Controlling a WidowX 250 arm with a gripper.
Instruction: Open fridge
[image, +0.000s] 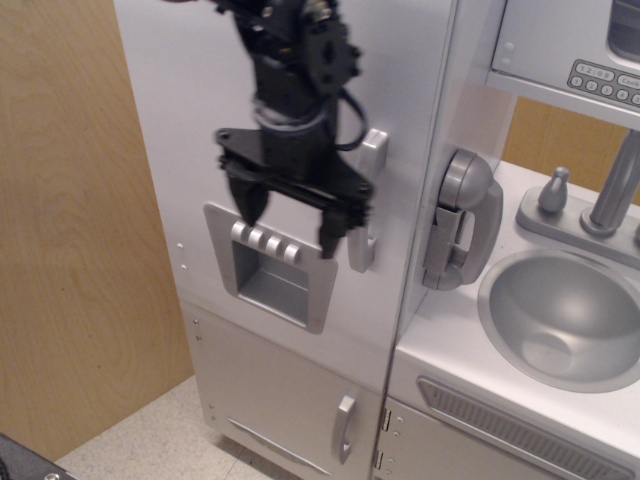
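Observation:
The silver-white fridge (190, 130) fills the left middle of the view, its large upper door shut. Its curved grey vertical handle (366, 250) is partly hidden behind my gripper. The recessed dispenser panel (275, 275) with its row of buttons sits below my fingers. My black gripper (290, 222) hangs in front of the upper door, open and empty, fingers pointing down. Its left fingertip (248, 208) is just above the buttons and its right fingertip (331, 238) is just left of the handle's lower part.
The shorter lower door with a small handle (344, 428) is under the upper door. A grey toy phone (460, 218) hangs right of the fridge. A sink (565, 320) with a faucet (612, 190) is at right. A wooden wall (70, 220) stands at left.

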